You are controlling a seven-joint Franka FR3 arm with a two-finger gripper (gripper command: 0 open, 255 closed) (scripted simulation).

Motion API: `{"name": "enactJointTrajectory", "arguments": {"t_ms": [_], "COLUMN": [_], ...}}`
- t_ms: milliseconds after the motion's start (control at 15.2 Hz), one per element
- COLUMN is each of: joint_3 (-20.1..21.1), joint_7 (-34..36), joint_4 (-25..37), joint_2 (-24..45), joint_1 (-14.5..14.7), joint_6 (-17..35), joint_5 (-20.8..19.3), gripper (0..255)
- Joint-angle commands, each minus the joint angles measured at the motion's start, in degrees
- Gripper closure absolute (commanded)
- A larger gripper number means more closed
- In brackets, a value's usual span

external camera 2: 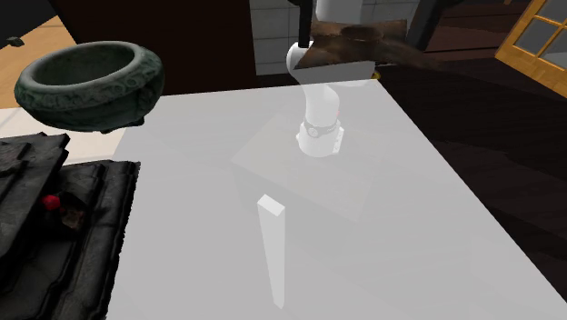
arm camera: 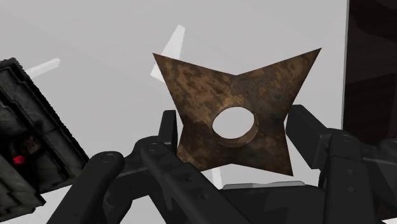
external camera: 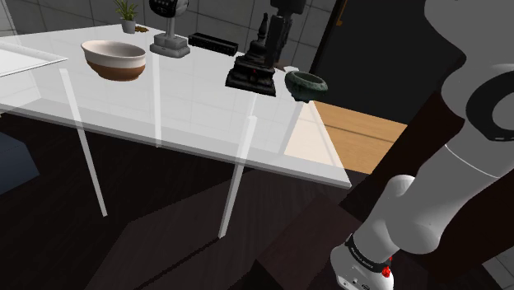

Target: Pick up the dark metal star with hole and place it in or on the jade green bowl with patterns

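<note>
The gripper (arm camera: 234, 121) is closed on the rusty brown star (arm camera: 235, 95), one finger pressing each side, in the middle of the wrist view. The star is held above the pale table (external camera 2: 409, 200). The dark green bowl (external camera 2: 91, 100) sits at the upper left of the second exterior view, well apart, beside a black stepped object (external camera 2: 54, 209). I think the thin star may swivel or slip during the carry, or the hand may knock the bowl. I can read no writing or brand.
</note>
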Motion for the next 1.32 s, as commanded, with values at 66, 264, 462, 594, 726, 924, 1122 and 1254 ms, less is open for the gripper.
{"name": "enactJointTrajectory", "arguments": {"t_ms": [66,264,462,594,726,924,1122,1254], "joint_3": [-2.4,-4.9,-7.4,-9.1,-10.8,-13.3,-15.9,-17.5], "joint_7": [-4.3,-8.8,-13.4,-16.4,-19.4,-23.9,-28.5,-31.5], "joint_4": [-1.5,-2.3,-2.4,-2.0,-1.4,0.2,2.7,4.8], "joint_2": [-1.3,-2.1,-2.2,-1.9,-1.3,0.0,2.0,3.7], "joint_1": [-1.8,-3.8,-5.7,-6.9,-8.2,-10.2,-12.2,-13.7], "joint_6": [0.2,0.2,0.2,0.1,0.0,-0.2,-0.6,-1.0], "joint_5": [-0.1,-0.4,-0.7,-0.9,-1.1,-1.2,-1.1,-0.9], "gripper": [255,255,255,255,255,255,255,255]}}
